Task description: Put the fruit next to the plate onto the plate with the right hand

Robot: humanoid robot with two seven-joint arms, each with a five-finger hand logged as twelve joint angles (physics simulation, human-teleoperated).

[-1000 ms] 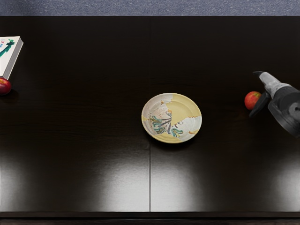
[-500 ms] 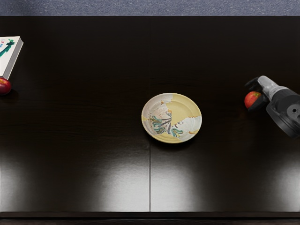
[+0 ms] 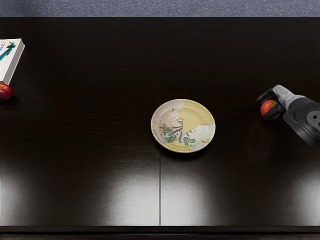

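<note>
at the far left sit a book (image 3: 9,59) and a red apple (image 3: 4,91). the plate (image 3: 183,125) is in the middle of the dark table (image 3: 100,165). well to its right, the right hand (image 3: 279,98) is curled round the fruit (image 3: 270,108)

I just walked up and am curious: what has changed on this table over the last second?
The right hand slid left to the red fruit, and its fingers now wrap around it, where before they stood beside it. The fruit has barely shifted and sits right of the plate. Plate, book and the second fruit at the left edge stayed put.
</note>
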